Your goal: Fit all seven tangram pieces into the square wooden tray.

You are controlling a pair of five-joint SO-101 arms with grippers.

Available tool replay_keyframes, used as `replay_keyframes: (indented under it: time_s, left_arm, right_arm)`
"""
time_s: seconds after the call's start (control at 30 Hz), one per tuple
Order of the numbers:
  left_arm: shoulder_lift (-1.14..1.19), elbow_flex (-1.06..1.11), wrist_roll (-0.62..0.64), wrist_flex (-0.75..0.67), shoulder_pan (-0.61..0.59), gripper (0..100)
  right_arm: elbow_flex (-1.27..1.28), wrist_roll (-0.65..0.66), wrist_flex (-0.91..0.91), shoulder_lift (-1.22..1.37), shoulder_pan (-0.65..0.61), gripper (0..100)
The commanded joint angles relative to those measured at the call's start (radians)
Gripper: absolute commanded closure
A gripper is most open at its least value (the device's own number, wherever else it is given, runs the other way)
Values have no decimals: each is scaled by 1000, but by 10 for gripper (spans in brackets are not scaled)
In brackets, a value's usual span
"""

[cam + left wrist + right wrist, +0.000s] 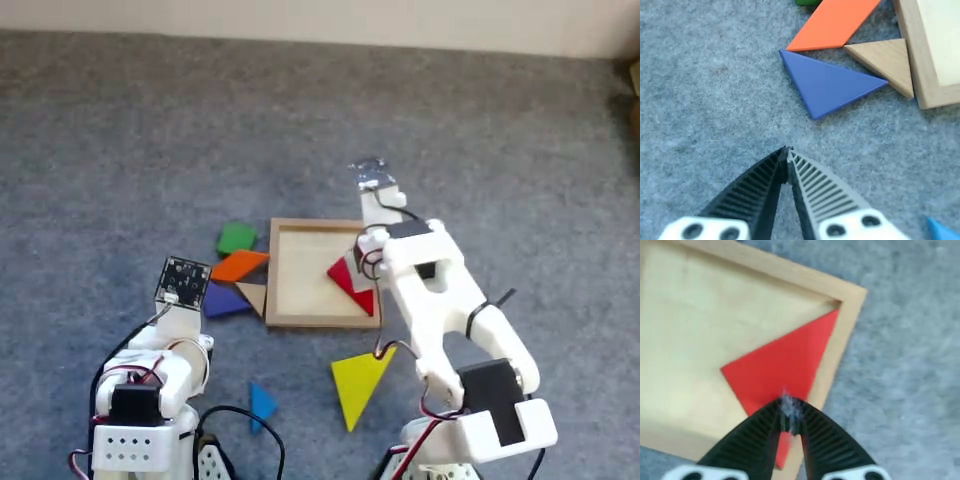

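The square wooden tray (318,322) lies mid-table on grey carpet. A red triangle (350,285) lies flat inside it, against the right-hand rim. In the right wrist view my right gripper (788,411) is shut, its tips over the red triangle (785,365) near the tray rim (845,345). My left gripper (787,152) is shut and empty above bare carpet, a short way from a blue triangle (827,85). Beyond that lie an orange parallelogram (837,22) and a wooden triangle (885,60) touching the tray's edge (917,65).
A green piece (237,238) sits left of the tray, above the orange parallelogram (240,265). A large yellow triangle (360,385) lies in front of the tray. A small blue triangle (262,403) rests between the two arm bases.
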Motion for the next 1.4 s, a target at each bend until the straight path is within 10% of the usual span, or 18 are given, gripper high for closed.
replay_keyframes:
  time_s: [0.0, 0.9, 1.37]
  left_arm:
    - [-19, 22, -8, 3, 12, 993]
    - [-19, 22, -8, 3, 12, 993]
    - [-19, 22, -8, 3, 12, 993]
  right_arm:
    - [1, 14, -8, -13, 45, 991]
    - [-51, 14, 348, -386, 27, 984]
    - [128, -52, 579, -510, -145, 752]
